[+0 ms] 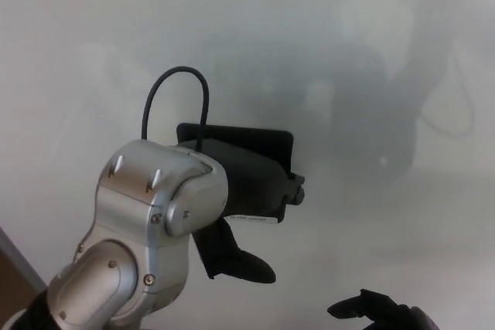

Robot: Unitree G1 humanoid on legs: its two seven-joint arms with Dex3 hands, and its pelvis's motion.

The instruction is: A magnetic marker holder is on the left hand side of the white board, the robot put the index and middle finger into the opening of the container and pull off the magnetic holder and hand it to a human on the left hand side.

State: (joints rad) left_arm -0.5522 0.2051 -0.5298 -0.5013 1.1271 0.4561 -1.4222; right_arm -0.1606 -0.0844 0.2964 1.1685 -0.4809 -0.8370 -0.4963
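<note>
Marker holder (251,171) is a black box stuck flat on the whiteboard (348,52), left of centre. Nearest the camera, the left hand (240,226) sits at it, thumb hanging below; can't tell its grip. Right hand (379,312) peeks in bottom right, state unclear.

There's a small white label (254,220) showing on the black holder (247,168) mid-frame, but it's looking too blurry to read.
</note>
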